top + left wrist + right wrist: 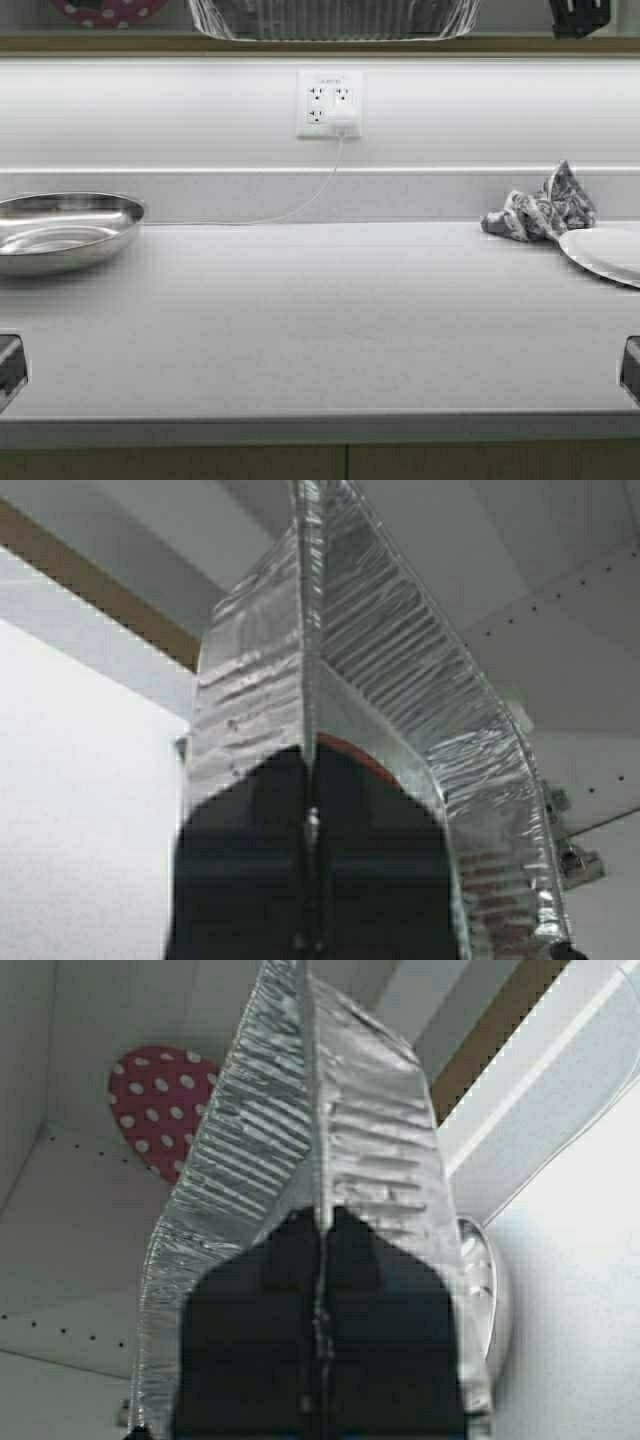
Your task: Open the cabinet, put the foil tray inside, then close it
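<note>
Both arms are raised to the cabinet (pixel 320 44), whose lower front edge runs across the top of the high view. The foil tray (pixel 335 18) sits up there at that edge, held between the two end effectors. The left end effector (pixel 312 825) is pinched closed on the tray's rolled rim, with the ribbed foil wall rising directly ahead of its fingers and the white cabinet interior (pixel 560 610) beyond. The right end effector (pixel 322 1300) is likewise clamped on the rim at the opposite end, foil sides spreading away in front of it. Past the tray on the right end effector's far side, a red dotted round item (pixel 155 1105) lies inside the cabinet. Well below both end effectors lies the worktop (pixel 320 330), carrying a steel bowl (pixel 65 230), a crumpled cloth (pixel 540 210) and a white plate (pixel 605 252).
</note>
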{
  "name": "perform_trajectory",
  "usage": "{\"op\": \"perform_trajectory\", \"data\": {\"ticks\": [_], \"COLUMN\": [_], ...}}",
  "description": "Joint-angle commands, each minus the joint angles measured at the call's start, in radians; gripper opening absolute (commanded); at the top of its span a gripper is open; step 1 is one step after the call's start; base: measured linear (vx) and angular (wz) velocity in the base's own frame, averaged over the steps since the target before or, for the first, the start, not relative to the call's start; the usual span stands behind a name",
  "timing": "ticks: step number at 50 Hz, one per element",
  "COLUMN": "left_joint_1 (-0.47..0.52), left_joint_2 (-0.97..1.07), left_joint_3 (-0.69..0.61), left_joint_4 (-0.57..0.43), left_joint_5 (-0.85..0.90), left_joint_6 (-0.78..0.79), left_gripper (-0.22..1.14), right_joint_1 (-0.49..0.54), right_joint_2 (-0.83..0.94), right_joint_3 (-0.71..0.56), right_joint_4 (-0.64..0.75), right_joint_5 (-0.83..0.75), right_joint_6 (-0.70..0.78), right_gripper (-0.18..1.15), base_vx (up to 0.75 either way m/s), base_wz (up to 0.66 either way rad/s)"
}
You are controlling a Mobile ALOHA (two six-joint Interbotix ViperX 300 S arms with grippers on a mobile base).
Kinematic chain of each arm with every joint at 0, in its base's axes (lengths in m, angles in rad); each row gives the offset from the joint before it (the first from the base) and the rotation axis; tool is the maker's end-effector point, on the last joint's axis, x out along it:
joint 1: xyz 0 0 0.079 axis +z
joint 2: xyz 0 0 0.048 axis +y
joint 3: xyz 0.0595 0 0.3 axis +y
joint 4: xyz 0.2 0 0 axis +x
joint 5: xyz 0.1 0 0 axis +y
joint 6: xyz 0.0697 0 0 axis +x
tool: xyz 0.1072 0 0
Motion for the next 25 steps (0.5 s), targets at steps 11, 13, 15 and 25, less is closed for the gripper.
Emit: {"op": "perform_trajectory", "data": {"ticks": [11, 13, 15, 25], "left_joint_1": [-0.009, -0.009, -0.009, -0.009], "left_joint_2": [0.201, 0.222, 0.247, 0.351], "left_joint_3": [-0.281, -0.314, -0.348, -0.491], "left_joint_4": [0.000, 0.000, -0.002, -0.009], "left_joint_5": [0.106, 0.126, 0.144, 0.196], "left_joint_6": [-0.051, -0.054, -0.054, -0.054], "left_gripper": [0.03, 0.03, 0.03, 0.03], "right_joint_1": [-0.021, -0.026, -0.031, -0.051], "right_joint_2": [0.146, 0.176, 0.204, 0.334], "right_joint_3": [-0.206, -0.232, -0.262, -0.411], "right_joint_4": [-0.018, -0.029, -0.038, -0.107], "right_joint_5": [-0.023, -0.021, -0.020, -0.012], "right_joint_6": [0.060, 0.069, 0.080, 0.160], "right_gripper": [0.08, 0.08, 0.08, 0.08], "base_vx": [0.00, 0.00, 0.00, 0.00], "base_wz": [0.00, 0.00, 0.00, 0.00]}}
